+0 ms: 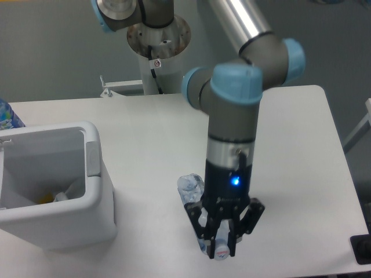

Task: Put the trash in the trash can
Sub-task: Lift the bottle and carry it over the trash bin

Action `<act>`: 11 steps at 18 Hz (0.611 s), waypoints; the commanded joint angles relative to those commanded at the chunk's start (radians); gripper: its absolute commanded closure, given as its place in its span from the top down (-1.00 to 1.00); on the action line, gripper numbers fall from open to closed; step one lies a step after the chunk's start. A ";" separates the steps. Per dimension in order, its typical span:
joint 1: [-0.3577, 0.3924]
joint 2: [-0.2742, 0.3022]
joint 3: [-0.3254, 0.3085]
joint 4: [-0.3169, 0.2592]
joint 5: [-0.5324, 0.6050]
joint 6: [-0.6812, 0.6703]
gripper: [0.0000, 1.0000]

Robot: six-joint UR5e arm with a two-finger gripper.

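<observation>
Right of the trash can (101, 191), I held the flattened bottle (191, 188) above the table (290, 150). My gripper (222, 250) stood over its near end, jaws narrow around it. Inside the can lay a crumpled wrapper (71, 190).

**Work Area and Surroundings**

A white bench (301, 145) with rounded corners is seen from above. A matte, evenly lit top surface is shown, with soft shadows cast on it. Behind the bench, a grey floor (52, 52) is visible. A white metal bracket (119, 87) is mounted along the far bench edge. A dark object (362, 249) is cut off at the lower right corner and cannot be identified.
</observation>
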 joint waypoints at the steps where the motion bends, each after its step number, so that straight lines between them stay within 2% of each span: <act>1: -0.003 0.005 0.015 0.000 -0.002 -0.006 -0.28; 6: -0.023 0.051 0.026 0.000 -0.066 -0.014 -0.28; 11: -0.072 0.107 0.016 0.000 -0.068 -0.022 -0.28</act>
